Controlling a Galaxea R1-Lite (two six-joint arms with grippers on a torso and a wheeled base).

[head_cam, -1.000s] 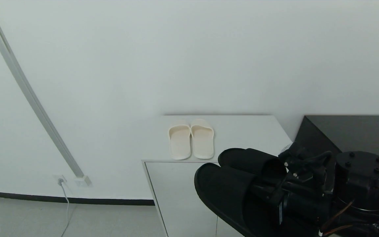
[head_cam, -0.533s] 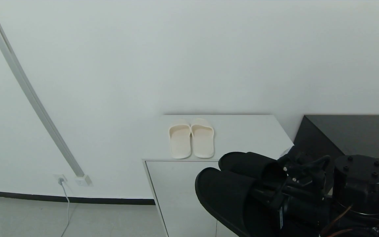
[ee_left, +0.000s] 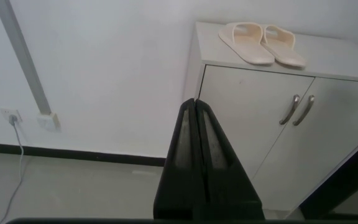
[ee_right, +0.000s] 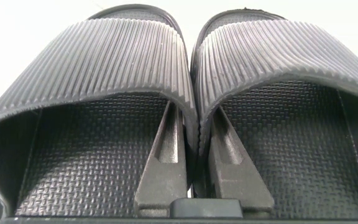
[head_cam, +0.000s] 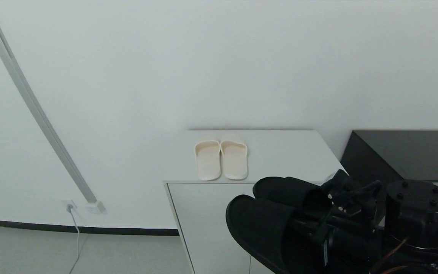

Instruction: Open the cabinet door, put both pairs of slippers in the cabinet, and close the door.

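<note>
The black slippers (head_cam: 276, 213) hang side by side in front of the white cabinet (head_cam: 280, 152), held low at the right by my right gripper (head_cam: 312, 222). In the right wrist view, my right gripper (ee_right: 194, 118) has one finger inside each black slipper (ee_right: 104, 81) and is shut on their adjoining strap walls. The cream slippers (head_cam: 222, 156) lie paired on the cabinet top, near its front edge. In the left wrist view, my left gripper (ee_left: 195, 106) is shut and holds nothing, away from the cabinet doors (ee_left: 253, 118), which are shut, their two handles (ee_left: 297, 109) side by side.
A dark table (head_cam: 409, 152) stands right of the cabinet. On the left, a grey conduit (head_cam: 32, 106) runs down the white wall to an outlet with a cable (head_cam: 70, 209). Open grey floor (head_cam: 70, 251) lies left of the cabinet.
The head view has shifted slightly. Relative to the cabinet top, the black slippers and my right gripper have sunk a little. The cream slippers have stayed put.
</note>
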